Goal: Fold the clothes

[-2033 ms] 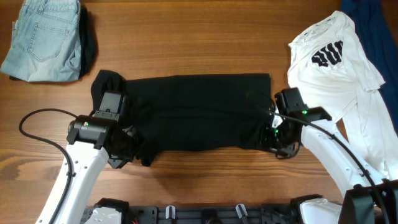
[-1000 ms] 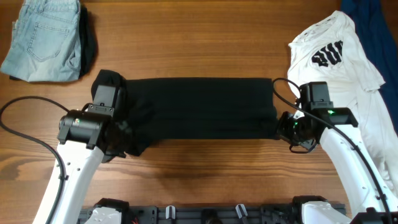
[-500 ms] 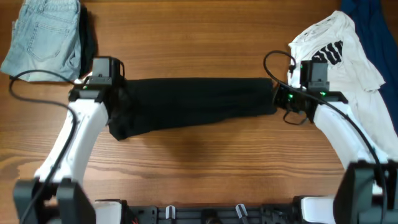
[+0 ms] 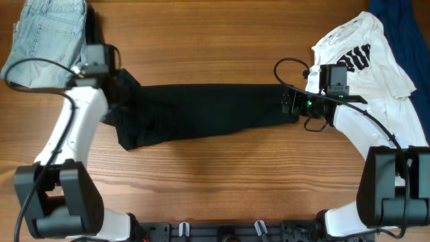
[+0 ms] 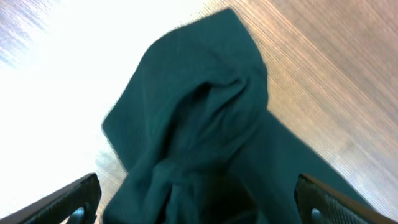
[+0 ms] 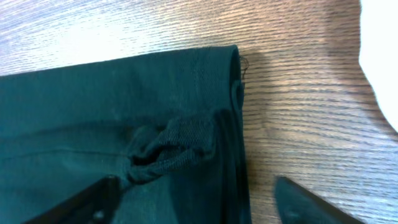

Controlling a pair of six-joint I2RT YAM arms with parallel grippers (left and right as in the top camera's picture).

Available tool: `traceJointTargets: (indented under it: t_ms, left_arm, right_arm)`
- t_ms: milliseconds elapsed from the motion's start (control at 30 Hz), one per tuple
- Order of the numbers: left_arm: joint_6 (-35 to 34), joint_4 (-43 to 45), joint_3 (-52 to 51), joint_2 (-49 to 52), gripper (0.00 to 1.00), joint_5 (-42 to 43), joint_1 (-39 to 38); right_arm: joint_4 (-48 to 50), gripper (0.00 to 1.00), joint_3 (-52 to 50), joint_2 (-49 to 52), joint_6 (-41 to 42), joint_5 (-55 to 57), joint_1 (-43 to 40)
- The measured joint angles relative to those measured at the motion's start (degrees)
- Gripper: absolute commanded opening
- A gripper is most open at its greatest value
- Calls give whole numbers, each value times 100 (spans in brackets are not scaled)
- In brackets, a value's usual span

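Just ahead of your right pincer [image 6: 199,202] the black shirt [image 6: 74,106] is matt knit cloth, soft, with a stitched hem and one puckered bunch. Past the hem, off to that pincer's side, the table [image 6: 298,106] is wood, fine open grain, low sheen. The pincer's fingers [image 6: 93,200] look like matt black plastic.

Wooden tabletop [image 4: 215,188]: brown planks laid side by side, grain run left to right, darker streaks seen towards near edge. Fine grain shown close in right wrist view.
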Motion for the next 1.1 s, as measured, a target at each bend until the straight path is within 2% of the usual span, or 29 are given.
traceJointTargets:
  t_ms: [100,200,233,300,333,533,667,733,833,1033,1067,1100]
  left_arm:
    - [415,-697,669,0,100,520,382]
    - [732,-1062,1067,0,100,787,634]
    - [798,-1093,1119,0,100,835,693]
    - [870,-1137,1132,0,100,892,756]
    - [892,-1145,1132,0,100,914,782]
    - [914,-1154,1132,0,100,951,787]
    - [914,-1233,1132,0,100,953,872]
    - [914,-1325,1132,0,100,953,966]
    - [951,-1429,1132,0,100,953,1005]
    - [1045,-1563,1132,0,100,955,1005]
    - [1047,-1563,1132,0,100,955,1005]
    - [1054,-1567,1132,0,100,955,1005]
  right_arm:
    - [-39,57,2,212,-136,-35,26]
    - [17,53,7,404,-256,-197,81]
    - [44,47,11,426,-258,-219,101]
    - [90,12,46,507,-348,-271,129]
    - [109,4,72,555,-382,-299,131]
    - [-238,4,160,597,-184,-376,-166]
    - [-1132,5,363,160,-544,-389,-1237]
    - [-1429,4,612,-138,-863,-424,-1513]
    - [-1456,4,726,-319,-1156,-654,-1239]
    - [-1447,4,728,-319,-1261,-828,264]
    - [-1397,5,728,-319,-1224,-809,546]
    - [-1292,14,728,-319,-1189,-780,850]
